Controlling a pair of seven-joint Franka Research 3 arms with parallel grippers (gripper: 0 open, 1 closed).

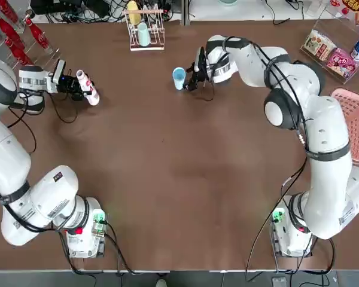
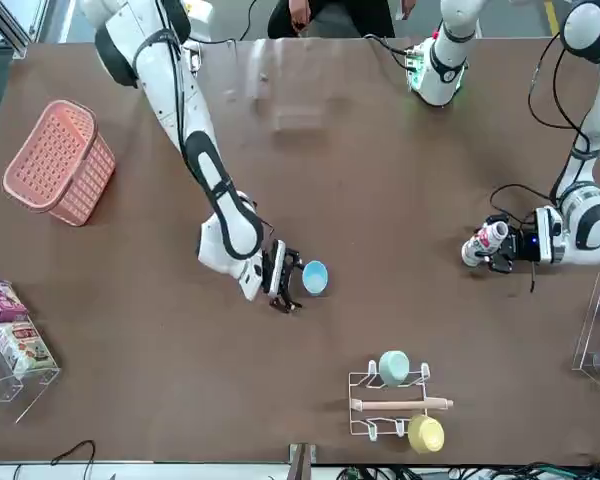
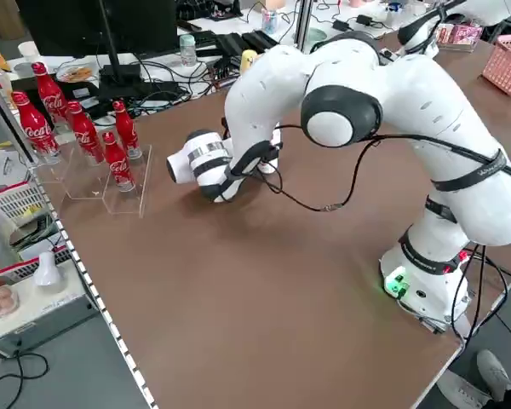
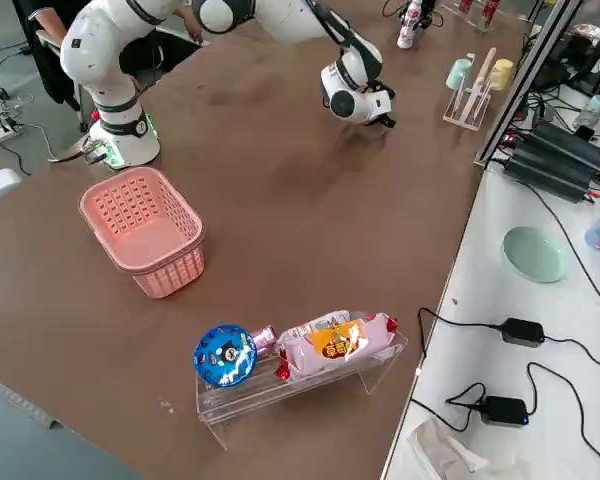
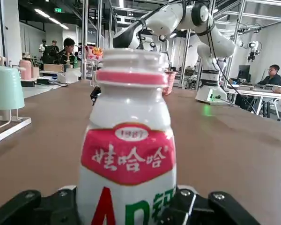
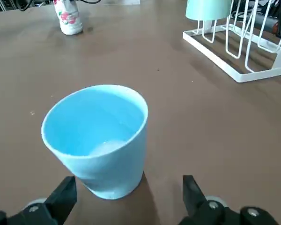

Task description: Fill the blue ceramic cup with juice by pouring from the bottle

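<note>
- Left hand [image 5: 127,202]: over worktop [image 1: 185,155], fingers closed in on both sides of the bottle [image 5: 126,157], gripping it. All clock directions are as in the top view, robot at 6.
- Bottle: upright, 3 o'clock of the left hand, label facing its wrist camera.
- Right hand [image 6: 130,194]: fingers wide apart, holding nothing; low over worktop, pointing to 9.
- Blue ceramic cup [image 6: 98,140]: upright on worktop, mouth up, just beyond the right fingertips at 9 o'clock; well apart from bottle, at its 3 o'clock.
- White rack [image 1: 146,45]: 11 o'clock of the blue cup, carries mint-green cup [image 1: 143,34] and yellow cup [image 1: 133,12].
- Red cola bottles [image 3: 83,132]: clear stand [image 3: 78,181], 10 to 11 o'clock of left hand.
- Snack packs [image 1: 341,63]: clear tray [image 1: 322,60], 3 o'clock of right hand.
- Pink basket [image 1: 354,122]: near 4 o'clock of right hand.
- Person [image 2: 332,18]: past the 6 o'clock edge.
</note>
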